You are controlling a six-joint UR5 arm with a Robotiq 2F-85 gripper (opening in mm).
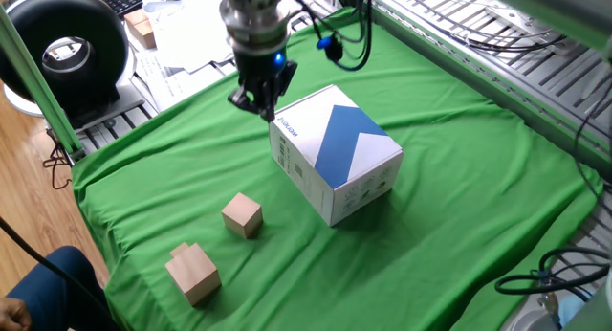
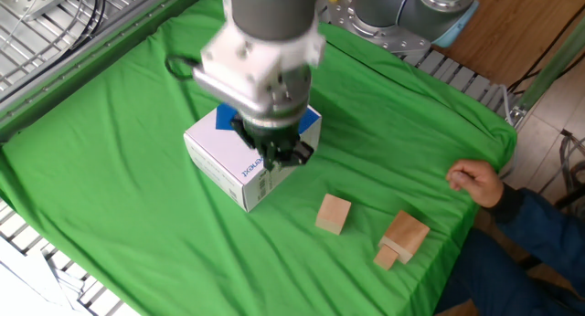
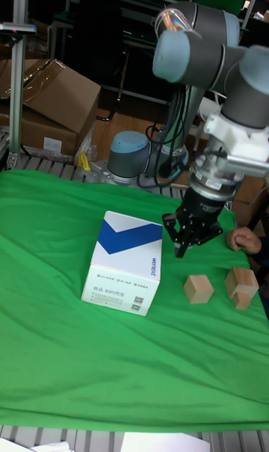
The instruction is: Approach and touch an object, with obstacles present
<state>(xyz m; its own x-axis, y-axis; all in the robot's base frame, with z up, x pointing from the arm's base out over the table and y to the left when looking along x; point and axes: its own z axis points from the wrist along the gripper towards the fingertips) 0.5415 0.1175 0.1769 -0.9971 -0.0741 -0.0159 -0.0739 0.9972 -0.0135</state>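
Observation:
The object, a small plain wood cube [image 1: 242, 216] [image 2: 334, 214] [image 3: 199, 288], rests on the green cloth. My gripper [image 1: 260, 103] [image 2: 280, 153] [image 3: 182, 250] hangs in the air, well apart from the cube, beside the upper corner of the white box. Its fingers look shut with nothing between them. The obstacles are the white box with a blue zigzag [image 1: 335, 164] [image 2: 224, 161] [image 3: 127, 262] and the stepped wood block [image 1: 192, 271] [image 2: 402, 238] [image 3: 241, 286], which lies just beyond the cube, toward the table's edge.
A person's hand [image 2: 475, 182] [image 3: 242, 237] rests at the table's edge near the stepped block. A black round device [image 1: 67, 49] and papers lie beyond the cloth's far corner. Metal rails [image 1: 497, 54] border the cloth.

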